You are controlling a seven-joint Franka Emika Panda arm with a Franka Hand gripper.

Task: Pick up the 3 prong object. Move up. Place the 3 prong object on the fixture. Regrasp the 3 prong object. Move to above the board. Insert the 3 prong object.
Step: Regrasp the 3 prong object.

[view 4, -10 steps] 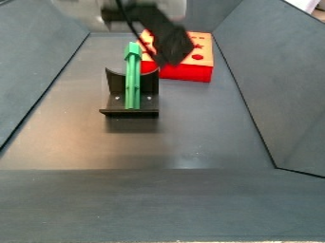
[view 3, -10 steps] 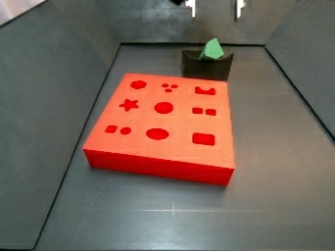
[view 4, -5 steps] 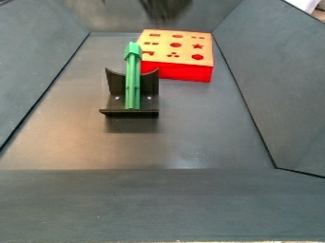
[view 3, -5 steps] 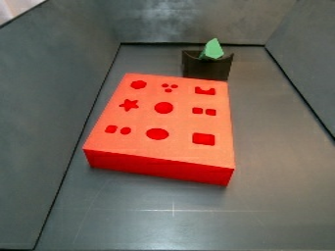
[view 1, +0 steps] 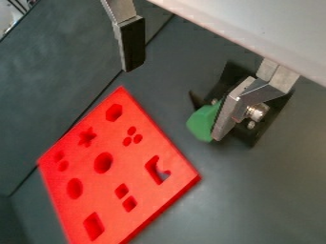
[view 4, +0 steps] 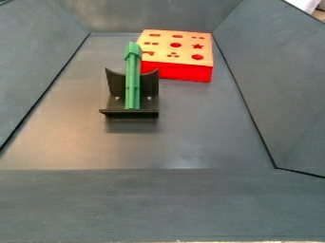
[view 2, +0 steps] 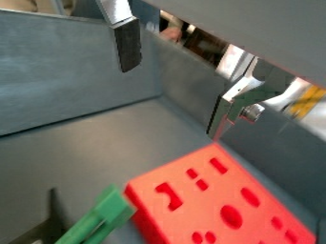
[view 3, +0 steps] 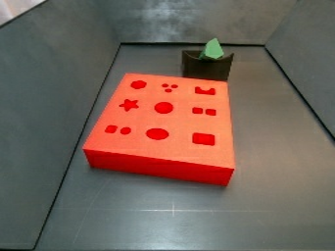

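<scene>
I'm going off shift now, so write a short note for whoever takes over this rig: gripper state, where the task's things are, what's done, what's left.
Gripper: open, jaws wide apart and holding nothing, raised above the floor; it shows in both wrist views but in neither side view.
The slender green plastic 3 prong object rests in the dark notched fixture, leaning up out of the notch.
The flat red board with cut-out holes lies on the floor beside the fixture, with nothing in the holes that show.
Done: pick-up, lift, placing on the fixture.
Left: regrasp the piece, move above the board, insert it.
</scene>
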